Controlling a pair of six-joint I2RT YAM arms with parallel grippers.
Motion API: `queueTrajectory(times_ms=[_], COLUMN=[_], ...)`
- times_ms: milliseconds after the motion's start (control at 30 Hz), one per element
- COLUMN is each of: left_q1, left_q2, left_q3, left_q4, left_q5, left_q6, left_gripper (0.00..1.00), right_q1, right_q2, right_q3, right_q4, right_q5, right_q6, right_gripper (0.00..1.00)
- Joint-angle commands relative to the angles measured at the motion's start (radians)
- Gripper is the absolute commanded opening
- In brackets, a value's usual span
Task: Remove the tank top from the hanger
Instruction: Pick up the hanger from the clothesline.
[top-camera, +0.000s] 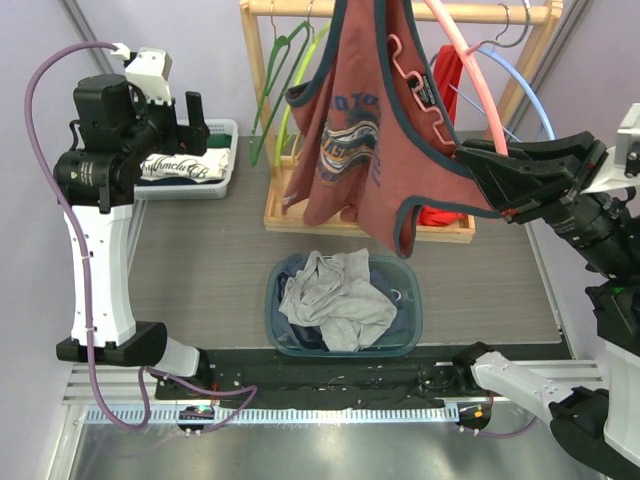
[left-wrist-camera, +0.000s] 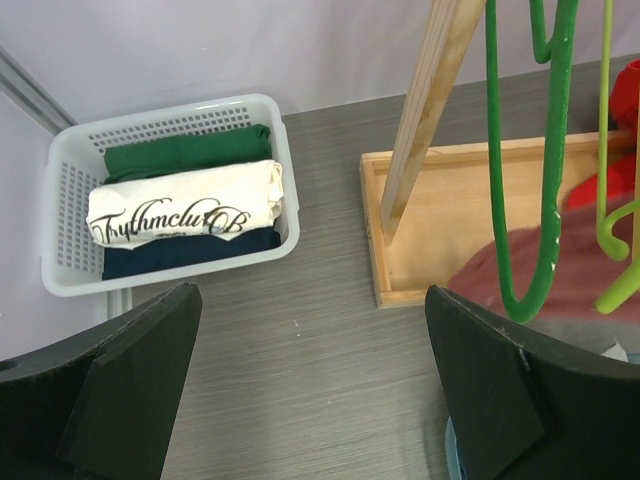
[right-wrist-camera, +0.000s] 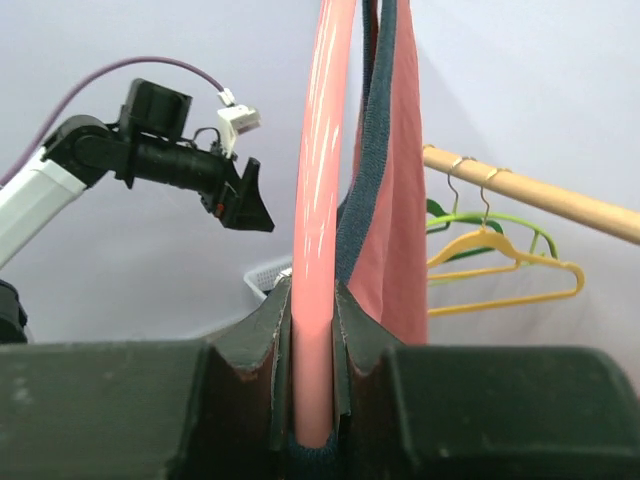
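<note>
A red tank top (top-camera: 350, 130) with dark blue trim and a chest print hangs on a pink hanger (top-camera: 470, 70) in front of the wooden rack (top-camera: 400, 12). My right gripper (top-camera: 478, 170) is shut on the pink hanger's arm (right-wrist-camera: 318, 230), with the top's blue-trimmed strap (right-wrist-camera: 385, 170) lying against it. My left gripper (top-camera: 195, 115) is open and empty, held high at the left, above the grey table between the white basket (left-wrist-camera: 60, 200) and the rack's base (left-wrist-camera: 440, 220).
A blue bin (top-camera: 343, 305) of crumpled clothes sits at the table's front centre. The white basket (top-camera: 190, 165) holds folded shirts at back left. Green (left-wrist-camera: 548, 150), lime, yellow (right-wrist-camera: 505, 270) and blue (top-camera: 525, 85) hangers hang on the rack. A red cloth (top-camera: 445, 85) hangs behind.
</note>
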Motion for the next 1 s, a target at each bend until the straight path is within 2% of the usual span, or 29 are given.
queueTrajectory(times_ms=[0,267,667,967], left_q1=[-0.003,-0.003,-0.003,-0.003], left_q2=[-0.012,-0.015,-0.009,-0.014], left_q3=[0.023,0.014,0.009,0.008], left_q4=[0.003,-0.003,-0.002,-0.003], left_q5=[0.022,0.030,0.048,0.062], left_q6=[-0.004,-0.002,-0.030,-0.037], left_gripper=[1.00,1.00,1.00,1.00], right_q1=[0.003,0.003,0.003,0.003], right_q2=[0.005,-0.013,-0.056,-0.035], right_q3=[0.071,0.091,0.166,0.210], right_q4=[0.205,0.225,0.170,0.167], right_q5=[-0.086,-0.108,-0.123,-0.154], right_q6=[0.012,0.033,0.033,0.038], right_gripper=[0.01,0.01,0.01,0.01])
